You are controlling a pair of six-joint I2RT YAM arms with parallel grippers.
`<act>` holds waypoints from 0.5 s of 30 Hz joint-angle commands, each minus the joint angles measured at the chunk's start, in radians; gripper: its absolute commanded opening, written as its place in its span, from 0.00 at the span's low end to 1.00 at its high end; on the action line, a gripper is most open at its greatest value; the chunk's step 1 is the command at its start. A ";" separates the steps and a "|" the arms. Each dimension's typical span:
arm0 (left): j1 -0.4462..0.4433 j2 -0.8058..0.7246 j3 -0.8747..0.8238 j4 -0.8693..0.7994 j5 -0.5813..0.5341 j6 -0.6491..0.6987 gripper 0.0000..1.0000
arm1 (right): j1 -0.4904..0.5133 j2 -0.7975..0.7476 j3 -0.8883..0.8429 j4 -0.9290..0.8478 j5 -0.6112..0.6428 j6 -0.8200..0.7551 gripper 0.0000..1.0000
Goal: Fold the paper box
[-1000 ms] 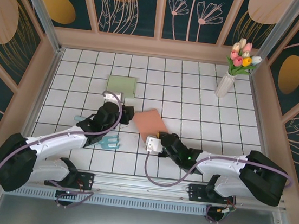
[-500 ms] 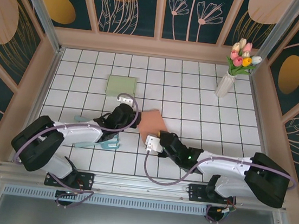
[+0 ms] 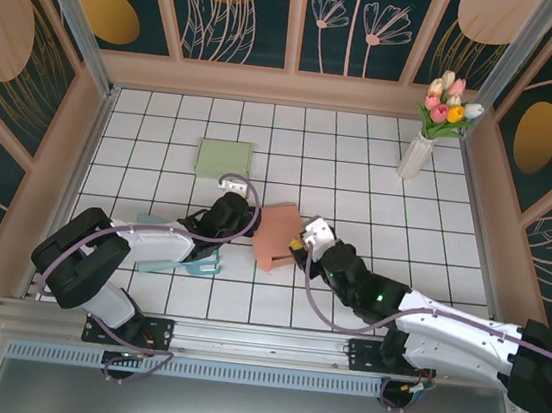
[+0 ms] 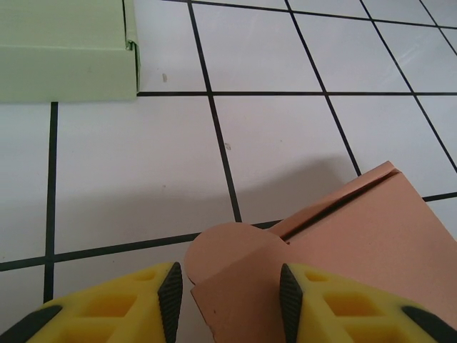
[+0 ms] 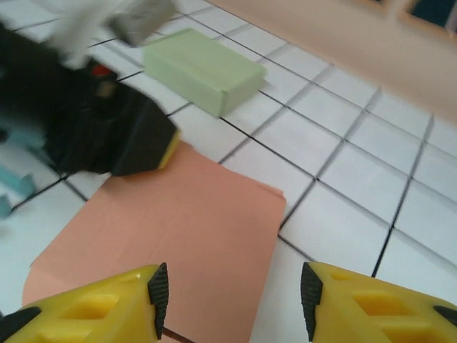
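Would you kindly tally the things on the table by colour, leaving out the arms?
Green: 1, the box
Pink: 1, the paper box
Light blue: 2, the pieces under the left arm
White: 1, the vase of flowers
Total: 5
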 commanded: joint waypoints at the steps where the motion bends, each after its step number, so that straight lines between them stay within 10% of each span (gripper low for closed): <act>1: -0.006 0.002 -0.022 0.030 -0.014 -0.012 0.43 | -0.006 0.026 0.026 -0.132 0.148 0.564 0.55; 5: -0.009 0.005 -0.032 0.036 -0.012 -0.019 0.43 | -0.006 0.040 0.034 -0.285 0.186 1.066 0.60; 15: -0.023 0.016 -0.044 0.049 -0.011 -0.035 0.43 | 0.002 0.088 -0.126 0.073 -0.020 1.378 0.66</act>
